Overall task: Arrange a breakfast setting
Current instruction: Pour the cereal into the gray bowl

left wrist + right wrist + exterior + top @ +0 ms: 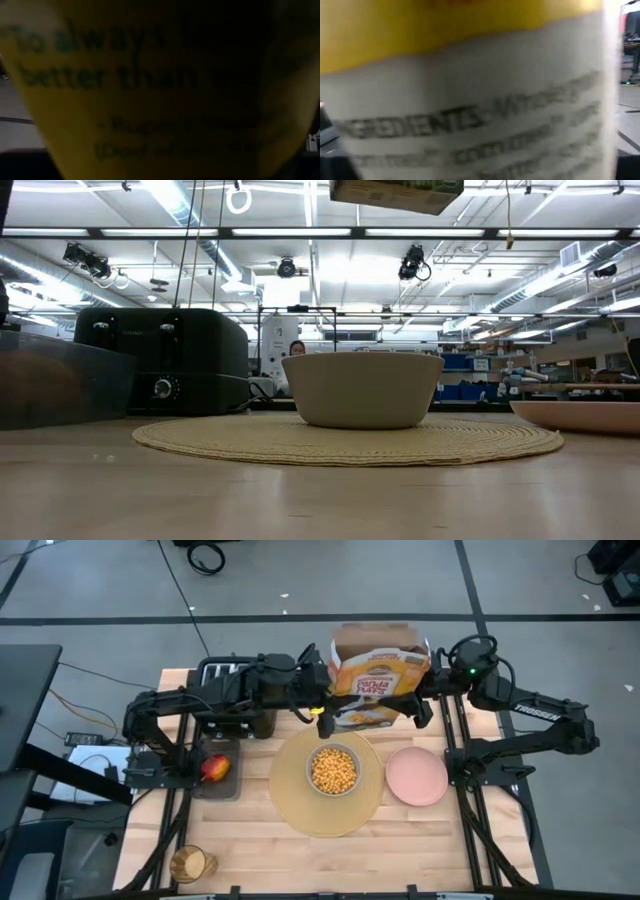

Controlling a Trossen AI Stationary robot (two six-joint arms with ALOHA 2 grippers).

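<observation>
Cereal box (378, 680) between both pincers, above bowl (334, 771)

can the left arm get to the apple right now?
Probably not yet: the left pincer is against the cereal box, held over the table's far side. The apple sits uncovered in its tray beside that arm.

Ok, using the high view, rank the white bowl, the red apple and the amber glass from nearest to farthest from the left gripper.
Measured from the left gripper, at the cereal box's left side:
1. White bowl, full of cereal, on the placemat just in front of the gripper.
2. Red apple, off to the left in a dark tray.
3. Amber glass, at the front left corner.
</observation>
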